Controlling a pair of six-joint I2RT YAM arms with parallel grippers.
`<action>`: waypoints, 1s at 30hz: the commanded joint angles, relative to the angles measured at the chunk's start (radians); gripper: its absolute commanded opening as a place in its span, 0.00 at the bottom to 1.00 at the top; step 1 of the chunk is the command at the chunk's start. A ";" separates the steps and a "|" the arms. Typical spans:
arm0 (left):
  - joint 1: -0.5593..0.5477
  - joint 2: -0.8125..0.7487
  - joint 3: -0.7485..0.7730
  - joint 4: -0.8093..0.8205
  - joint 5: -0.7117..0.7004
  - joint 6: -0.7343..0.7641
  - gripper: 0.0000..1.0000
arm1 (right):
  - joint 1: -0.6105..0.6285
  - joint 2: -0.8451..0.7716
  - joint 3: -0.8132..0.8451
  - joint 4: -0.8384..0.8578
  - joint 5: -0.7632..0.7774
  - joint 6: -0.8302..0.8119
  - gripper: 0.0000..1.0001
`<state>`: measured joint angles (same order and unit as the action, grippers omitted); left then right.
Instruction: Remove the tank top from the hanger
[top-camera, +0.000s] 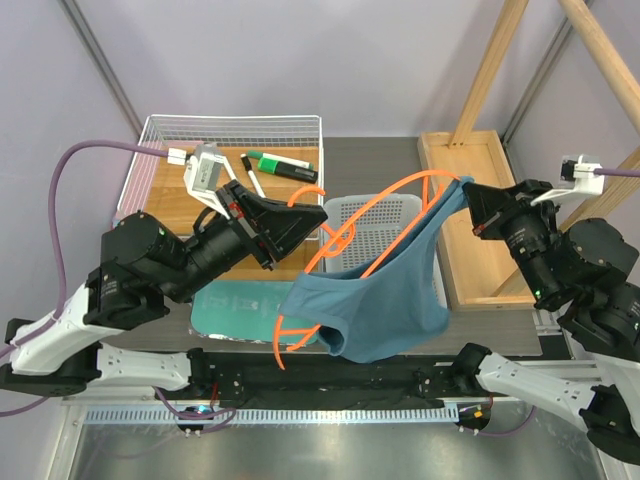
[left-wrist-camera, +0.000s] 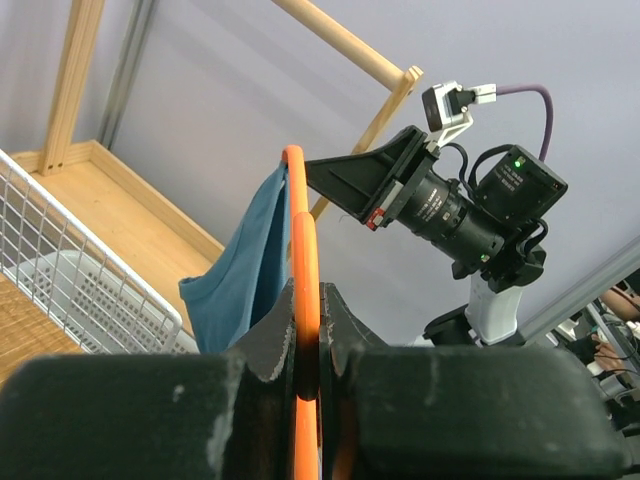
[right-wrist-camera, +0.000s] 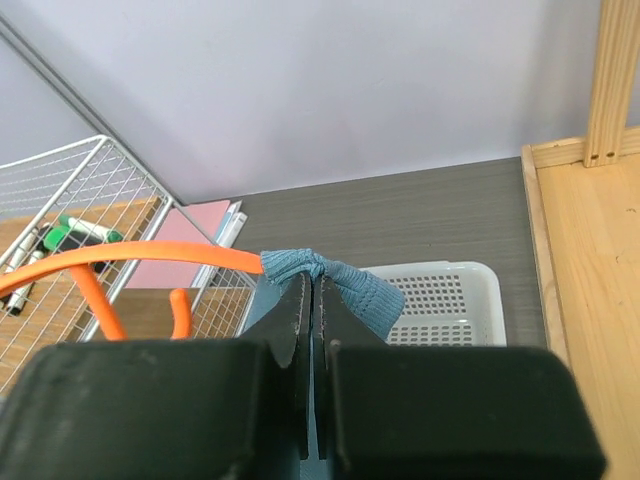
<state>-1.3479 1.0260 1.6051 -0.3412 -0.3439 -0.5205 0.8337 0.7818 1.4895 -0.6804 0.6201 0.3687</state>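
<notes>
Teal tank top (top-camera: 385, 300) hangs mid-air in the centre of the overhead view, strung between the two arms and sagging in a deep fold. Its lower edge dangles over the near edge of the table (top-camera: 375, 160).

At the upper left sits a white wire basket (top-camera: 230, 125) with a green marker (top-camera: 283, 165) lying inside. Just below and right of it, the left gripper (top-camera: 318, 224) reaches toward the centre. The left wrist view shows its jaws clenched on the orange hanger (left-wrist-camera: 303, 250), whose bar runs straight up between the two fingers. Under that arm, at lower left of centre, a mint-green mat (top-camera: 225, 305) lies flat on the table.

From the left gripper the hanger arches rightward across the middle of the overhead view, well above the table. Another part of its frame pokes out below the garment's left side. The fabric is draped over the hanger's far end, seen in the left wrist view as a blue fold beside the orange tip. Behind the garment stands a white perforated basket (right-wrist-camera: 445, 300).

Right of centre, the right gripper (top-camera: 468, 190) is clamped tight on a bunched strap of the tank top, just where the hanger's end meets the cloth. Its wrist view shows the knit edge pinched between the closed fingertips. A shallow wooden tray (top-camera: 480, 240) lies beneath that arm at the right, with a bare wooden frame (top-camera: 495, 60) rising at the upper right.
</notes>
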 joint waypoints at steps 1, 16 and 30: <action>-0.005 -0.030 -0.005 0.125 -0.009 -0.012 0.00 | -0.001 -0.039 -0.014 0.013 0.069 0.067 0.01; -0.005 0.227 0.269 0.107 0.033 0.043 0.00 | -0.001 -0.177 -0.147 -0.097 -0.229 0.070 0.01; 0.000 0.437 0.467 -0.107 -0.061 0.040 0.00 | -0.001 -0.269 -0.232 -0.257 -0.416 0.099 0.07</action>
<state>-1.3479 1.4559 2.0239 -0.4297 -0.3504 -0.4896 0.8337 0.5217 1.2675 -0.9161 0.2733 0.4591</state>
